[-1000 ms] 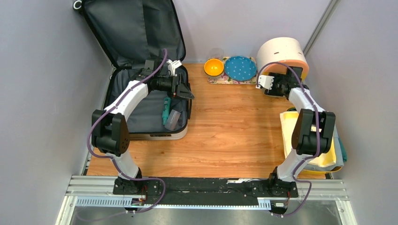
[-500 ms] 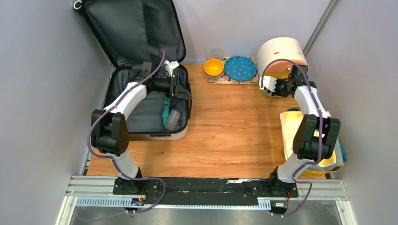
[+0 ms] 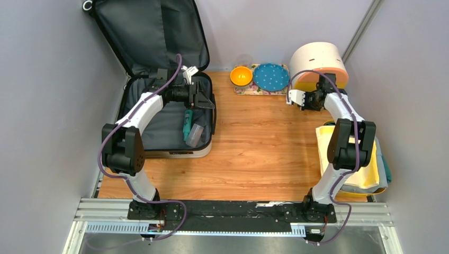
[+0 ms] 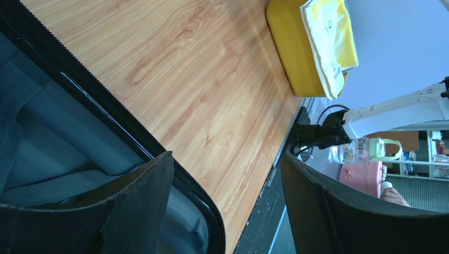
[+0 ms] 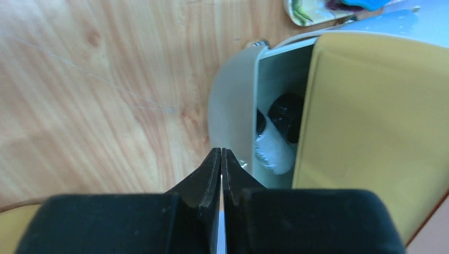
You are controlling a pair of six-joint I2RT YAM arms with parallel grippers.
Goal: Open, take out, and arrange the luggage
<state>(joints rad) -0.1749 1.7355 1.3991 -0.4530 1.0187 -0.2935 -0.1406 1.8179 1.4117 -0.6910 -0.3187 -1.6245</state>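
Lettering "Clean" shows on a bottle (image 4: 362,150) beyond the bench (image 4: 212,95). Jaws of the left gripper (image 4: 226,159) stand spread above the luggage (image 4: 53,127) rim. Those of the right gripper (image 5: 221,156) are pressed together beside the drawer box (image 5: 365,132).

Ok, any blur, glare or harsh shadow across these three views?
Top view: sharp, evenly lit, soft shadows only. Left wrist: table grain crisp, near fingers blurred, background beyond the table washed bright. Right wrist: table grain smeared, shut pincer soft-edged.
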